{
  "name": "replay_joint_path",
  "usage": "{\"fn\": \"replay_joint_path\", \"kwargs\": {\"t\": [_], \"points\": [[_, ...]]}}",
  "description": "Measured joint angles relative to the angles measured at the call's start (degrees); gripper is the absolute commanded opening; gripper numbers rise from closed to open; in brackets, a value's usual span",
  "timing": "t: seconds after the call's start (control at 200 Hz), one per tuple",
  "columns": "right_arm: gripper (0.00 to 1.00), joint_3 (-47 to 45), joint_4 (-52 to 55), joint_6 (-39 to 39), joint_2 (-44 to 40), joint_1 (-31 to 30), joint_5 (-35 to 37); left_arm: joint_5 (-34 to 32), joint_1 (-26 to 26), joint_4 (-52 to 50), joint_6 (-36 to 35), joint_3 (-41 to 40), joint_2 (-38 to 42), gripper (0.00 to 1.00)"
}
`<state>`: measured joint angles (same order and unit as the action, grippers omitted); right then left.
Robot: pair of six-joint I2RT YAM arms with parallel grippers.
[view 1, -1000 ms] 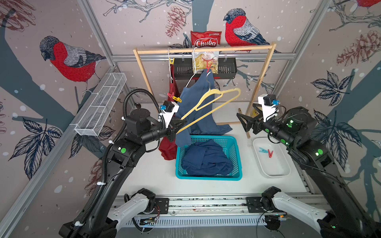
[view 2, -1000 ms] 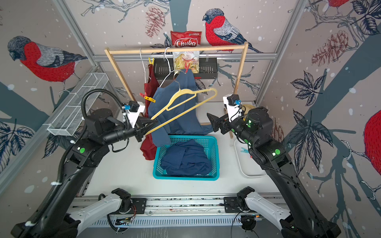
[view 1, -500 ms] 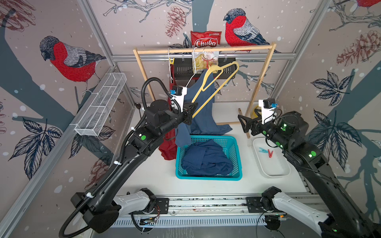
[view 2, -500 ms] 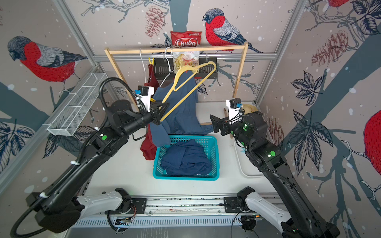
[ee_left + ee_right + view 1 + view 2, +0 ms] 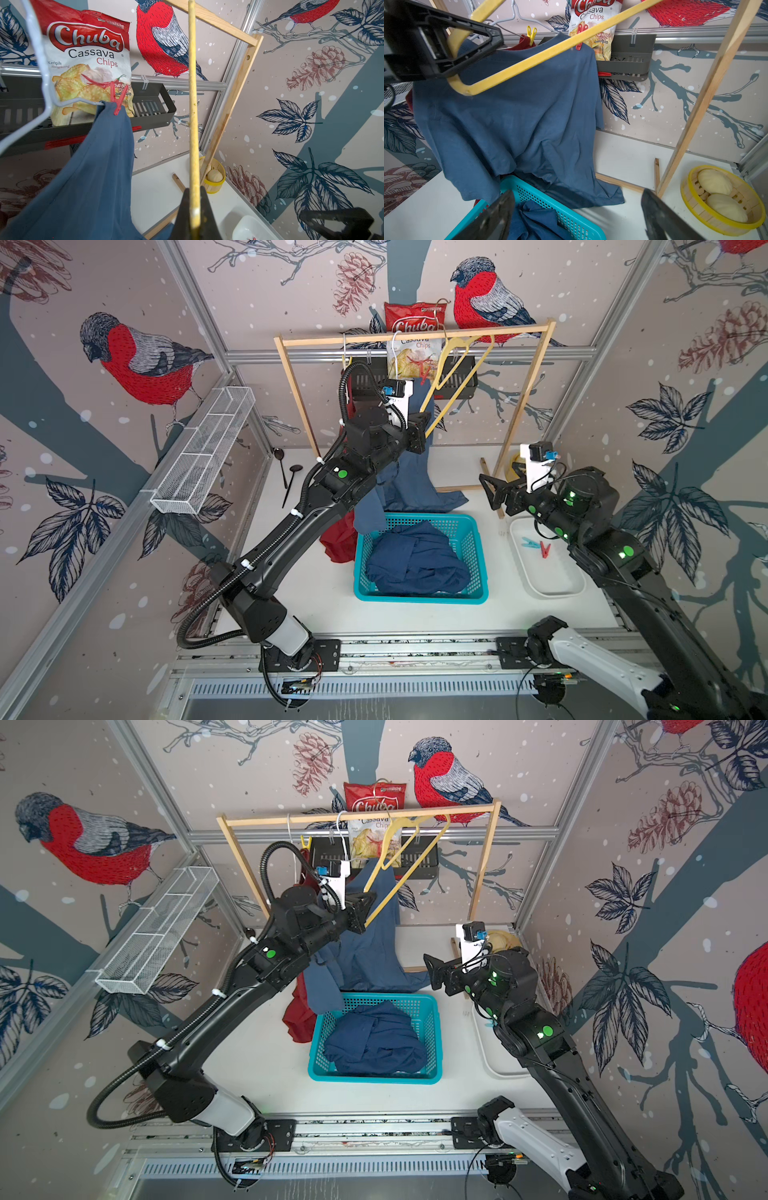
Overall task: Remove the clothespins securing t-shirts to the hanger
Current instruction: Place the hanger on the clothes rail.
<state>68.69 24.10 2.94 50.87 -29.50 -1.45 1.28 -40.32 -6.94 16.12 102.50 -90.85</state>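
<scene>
My left gripper (image 5: 419, 432) (image 5: 194, 207) is shut on the lower corner of a bare yellow hanger (image 5: 457, 377) (image 5: 550, 54), whose hook reaches the wooden rail. Beside it a blue t-shirt (image 5: 415, 481) (image 5: 93, 166) hangs from a grey wire hanger by one red clothespin (image 5: 116, 99) (image 5: 579, 31). Behind it, a yellow clothespin (image 5: 531, 34) (image 5: 306, 844) holds a dark red t-shirt (image 5: 338, 539). A navy t-shirt (image 5: 415, 560) lies in the teal basket (image 5: 419, 598). My right gripper (image 5: 490, 493) (image 5: 577, 218) is open and empty, right of the blue shirt.
A white tray (image 5: 552, 585) at the right holds a light blue clothespin (image 5: 530, 543) and a red one (image 5: 544, 549). A chips bag (image 5: 411, 348) stands behind the wooden rack (image 5: 523, 406). A yellow steamer with buns (image 5: 720, 199) sits by the rack's right post. A wire shelf (image 5: 203, 456) lines the left wall.
My left arm has raised the yellow hanger up and back from over the basket to the rail. My right arm has shifted slightly and stays open.
</scene>
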Motion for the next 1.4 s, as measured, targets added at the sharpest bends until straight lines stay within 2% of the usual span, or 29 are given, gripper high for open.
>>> {"fn": "replay_joint_path", "kwargs": {"t": [0.47,0.57,0.69,0.835,1.011,1.161,1.286,1.401], "points": [[0.94,0.24,-0.04,-0.04,1.68,0.85,-0.74,-2.93,-3.52,-0.28,-1.6,-2.05,-3.85,0.0],[0.94,0.63,-0.22,0.24,2.08,0.85,-0.96,-3.17,-3.67,-0.59,-2.62,-2.32,-3.56,0.14],[0.93,1.4,-0.42,1.53,2.6,0.85,-1.36,-3.17,-3.78,-1.22,-3.32,-2.12,-2.58,0.43],[0.92,2.36,-0.52,2.01,2.73,0.85,-1.62,-1.9,-3.87,-2.38,-5.62,-1.66,-0.83,0.57],[0.9,5.31,-0.68,3.78,4.35,0.85,-2.16,3.45,-4.07,-2.78,-7.54,-2.69,5.7,0.6],[0.87,5.44,-1.81,6.12,4.92,0.85,-3.61,3.61,-3.17,-3.63,-8.87,-4.15,13.9,0.58],[0.86,3.91,-4.57,7.58,5.03,0.5,-5.07,2.99,3.93,-6.86,-7.48,-3.39,18.91,0.48],[0.85,3.34,-5.88,8.04,6.54,-1.31,-5.86,2.99,10.1,-11.23,-6.14,-1.84,20.06,0.47]]}}
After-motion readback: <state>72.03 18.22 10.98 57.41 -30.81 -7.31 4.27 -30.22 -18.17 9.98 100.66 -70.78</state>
